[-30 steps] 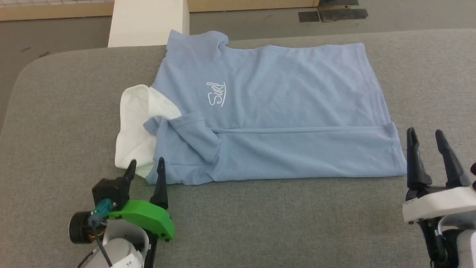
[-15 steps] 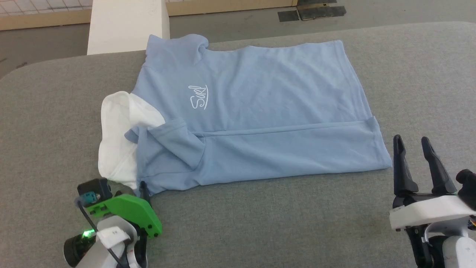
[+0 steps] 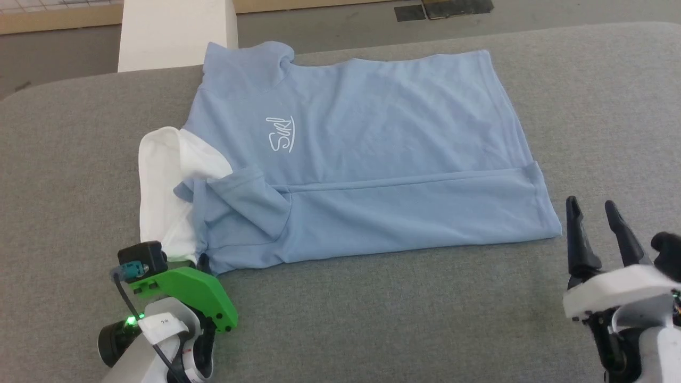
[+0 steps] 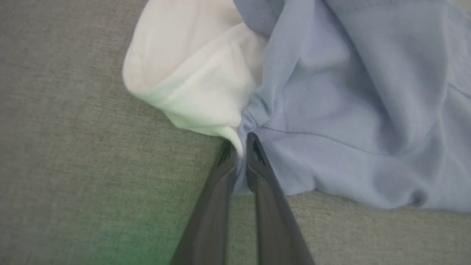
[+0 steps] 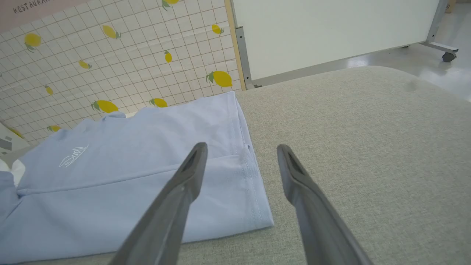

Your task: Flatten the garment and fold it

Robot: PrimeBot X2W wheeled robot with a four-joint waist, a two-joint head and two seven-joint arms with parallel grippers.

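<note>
**Your left gripper [image 4: 240, 141] grips the polo shirt [image 3: 372, 138] at the collar [image 3: 159, 181]**

The light blue shirt lies partly folded on the grey padded table [image 3: 372, 319]. Its near edge is turned over onto the body, the white collar sits toward the robot's left, and the white script [image 3: 280, 134] faces up. The left fingers are pinched on the near edge, where blue cloth meets white. Your right gripper [image 3: 590, 210] stands with fingers spread, holding nothing, just beside the shirt's near right corner.
</note>
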